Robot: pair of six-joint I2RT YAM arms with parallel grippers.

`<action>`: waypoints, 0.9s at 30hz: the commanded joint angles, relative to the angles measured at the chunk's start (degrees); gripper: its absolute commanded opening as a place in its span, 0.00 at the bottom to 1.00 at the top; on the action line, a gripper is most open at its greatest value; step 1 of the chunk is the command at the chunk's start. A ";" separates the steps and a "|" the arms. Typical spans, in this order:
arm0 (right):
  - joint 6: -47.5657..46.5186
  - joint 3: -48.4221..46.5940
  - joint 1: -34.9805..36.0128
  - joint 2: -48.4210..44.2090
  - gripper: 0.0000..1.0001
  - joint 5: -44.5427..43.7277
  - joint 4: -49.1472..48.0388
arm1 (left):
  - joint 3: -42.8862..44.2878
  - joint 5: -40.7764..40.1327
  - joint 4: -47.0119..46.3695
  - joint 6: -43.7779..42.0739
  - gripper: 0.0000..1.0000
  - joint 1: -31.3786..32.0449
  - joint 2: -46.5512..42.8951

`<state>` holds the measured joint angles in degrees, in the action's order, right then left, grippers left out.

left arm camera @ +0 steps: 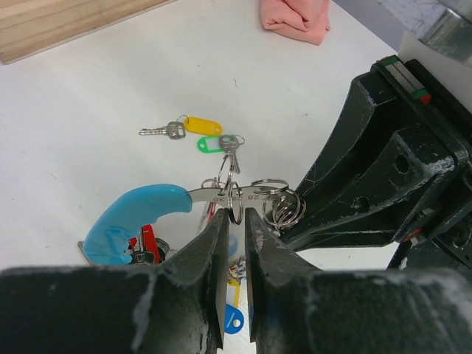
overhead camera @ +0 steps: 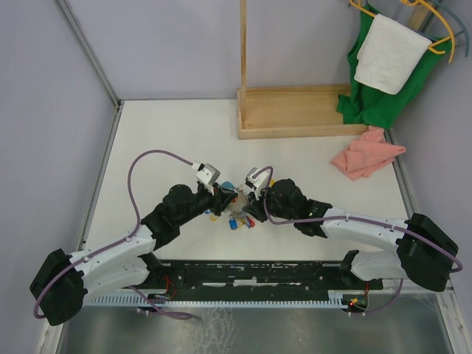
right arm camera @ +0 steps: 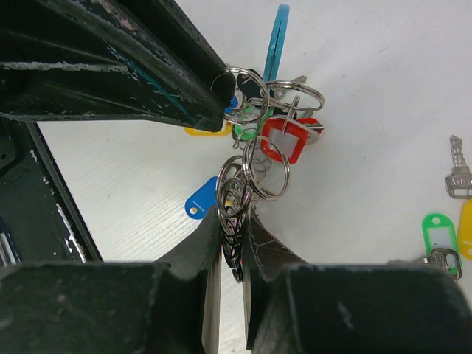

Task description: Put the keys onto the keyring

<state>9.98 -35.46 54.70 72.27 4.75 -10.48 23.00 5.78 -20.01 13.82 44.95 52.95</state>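
two claws meet over the keyring at mid-table

the white table [overhead camera: 184, 133] lies in a booth with pale grey walls [overhead camera: 184, 44]. at the far edge stands a shallow light-wood tray with an upright post [overhead camera: 295, 112]. a green cloth [overhead camera: 369, 96] hangs down to the tray's right end, with a white towel [overhead camera: 389, 53] draped over it. a crumpled pink cloth [overhead camera: 367, 156] lies on the table near that end.

both black arms reach in to the middle of the table, their tips close together. the right gripper [right arm camera: 234, 221] is clamped narrow on a bunch of small steel split rings belonging to the keyring [left arm camera: 136, 217]. the keyring is a big loop, part light-blue band and part grey metal strip, strung with keys on red, blue and yellow tags. the left gripper [left arm camera: 234, 221] has its jaws a thin slit apart. one split ring stands in the gap at the tips, and the gap is wider than the ring's wire.

apart from the keyring, a yellow-tagged silver key [left arm camera: 184, 127] lies flat on the table, with a green-tagged key [left arm camera: 221, 145] just beside it.
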 commanded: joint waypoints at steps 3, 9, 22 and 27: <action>-0.52 -2.78 0.01 -0.02 0.07 0.52 -1.24 | 2.66 -0.34 -1.52 -2.23 0.14 -0.27 1.28; -0.91 -2.68 0.05 -0.50 0.08 -0.06 0.10 | 1.77 -0.30 -4.30 -4.67 0.03 -0.22 1.66; -6.90 -8.09 0.15 -0.47 0.33 4.14 11.23 | -6.58 1.58 -31.63 -6.74 0.03 -0.21 6.88; -13.00 -8.81 -0.43 -6.14 0.51 4.08 20.77 | -10.44 1.52 -38.55 -9.50 0.03 -0.30 7.50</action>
<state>2.90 -41.25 54.52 71.05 7.68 2.50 14.50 6.63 -46.28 8.97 44.95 60.03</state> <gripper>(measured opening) 0.475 0.043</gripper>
